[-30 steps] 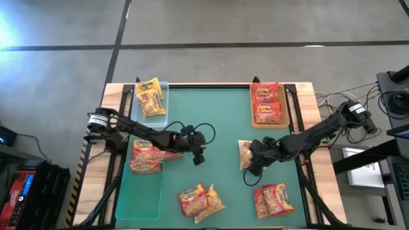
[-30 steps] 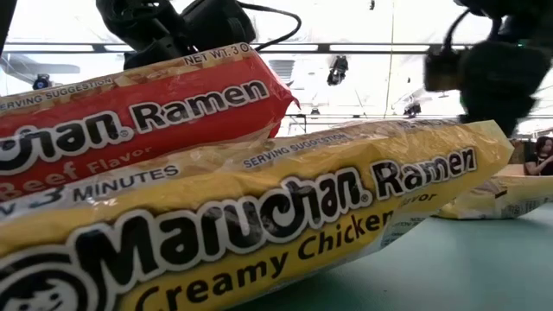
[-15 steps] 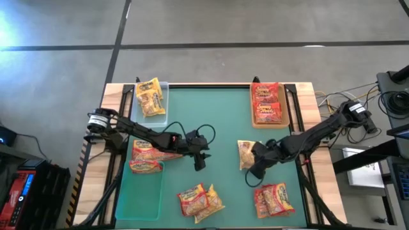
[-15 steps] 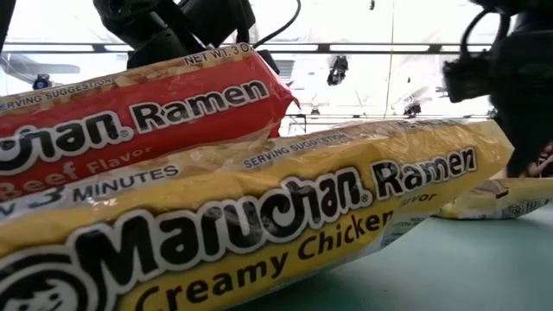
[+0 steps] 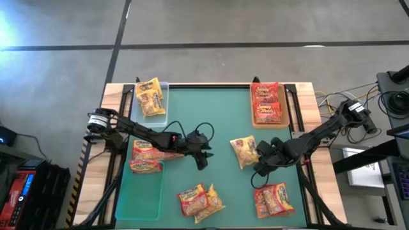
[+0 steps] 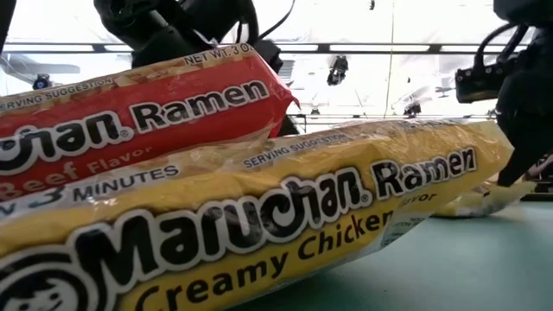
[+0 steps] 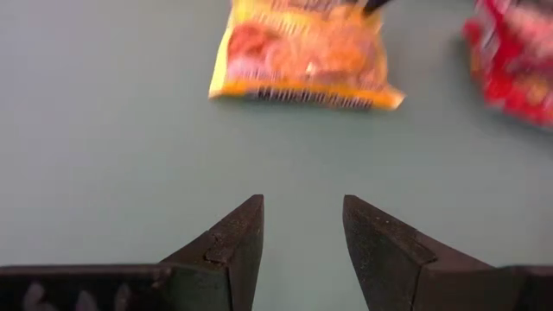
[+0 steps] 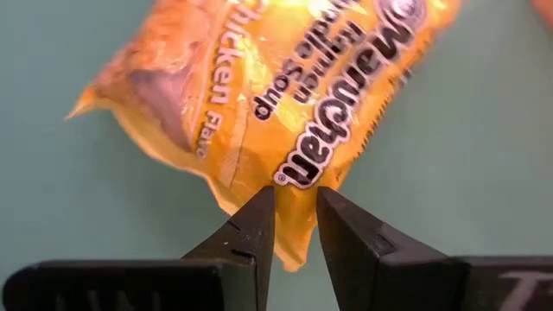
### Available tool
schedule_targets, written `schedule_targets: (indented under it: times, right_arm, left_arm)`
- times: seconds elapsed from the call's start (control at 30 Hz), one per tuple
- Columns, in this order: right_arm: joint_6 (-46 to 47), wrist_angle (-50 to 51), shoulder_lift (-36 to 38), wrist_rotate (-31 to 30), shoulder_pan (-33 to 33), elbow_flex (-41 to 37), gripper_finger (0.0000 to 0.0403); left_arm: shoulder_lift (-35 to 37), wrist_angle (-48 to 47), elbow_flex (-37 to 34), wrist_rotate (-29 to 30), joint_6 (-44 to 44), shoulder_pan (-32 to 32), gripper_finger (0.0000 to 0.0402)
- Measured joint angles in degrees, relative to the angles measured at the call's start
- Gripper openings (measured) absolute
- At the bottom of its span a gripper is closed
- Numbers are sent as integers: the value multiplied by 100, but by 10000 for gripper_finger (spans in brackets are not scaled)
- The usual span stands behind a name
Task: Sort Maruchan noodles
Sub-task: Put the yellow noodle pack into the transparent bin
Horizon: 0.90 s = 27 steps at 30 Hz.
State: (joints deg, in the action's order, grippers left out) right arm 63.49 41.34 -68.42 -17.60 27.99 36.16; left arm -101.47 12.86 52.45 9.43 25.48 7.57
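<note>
A yellow Maruchan packet (image 5: pixel 244 152) sits at the middle of the green mat, and my right gripper (image 5: pixel 257 156) is shut on its right side. My left gripper (image 5: pixel 203 158) hovers open over bare mat left of that packet; its wrist view shows the packet (image 7: pixel 302 56) ahead. Other packets: yellow ones in the clear tray (image 5: pixel 151 97), red ones in the tan tray (image 5: pixel 267 103), red-orange ones (image 5: pixel 147 155) at the left under my left arm, a mixed pile (image 5: pixel 199 199) at the near edge, and red ones (image 5: pixel 273 198) near right. My right gripper pinches the yellow packet between its two fingers at an edge near a corner (image 8: pixel 294 203), reaching in from the table's right. The held end (image 6: pixel 505 188) is raised off the mat, and the packet slopes down from it toward the mat.
The pile at the near edge fills the low view's foreground as a red packet (image 6: pixel 138 112) on a yellow one (image 6: pixel 259 233). Bare green mat (image 5: pixel 211 115) lies between the two far trays. Cables and equipment (image 5: pixel 383 102) sit beyond the table's right edge.
My right gripper, shut on the yellow packet, has turned it about; the held end has come up off the mat. My left gripper has edged a little toward the table's right.
</note>
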Motion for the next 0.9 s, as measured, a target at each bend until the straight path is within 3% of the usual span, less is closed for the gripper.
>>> schedule_targets:
  times: [0.17,0.33,0.57,0.9]
  right_arm:
    - [86,-462,0,-213,-2,-451,79]
    - [-17,-1776,0,-433,-2,-1087,79]
    - [-260,-2955,0,-877,-26,-1575,79]
    - [-538,-3185,3,-893,-26,-1679,79]
  left_arm:
    - [-196,662,0,-4,365,13,142]
    - [-453,1100,0,-57,802,-24,142]
    - [-1008,1985,0,29,2018,-153,142]
    - [-1616,3172,0,-169,2400,-411,143]
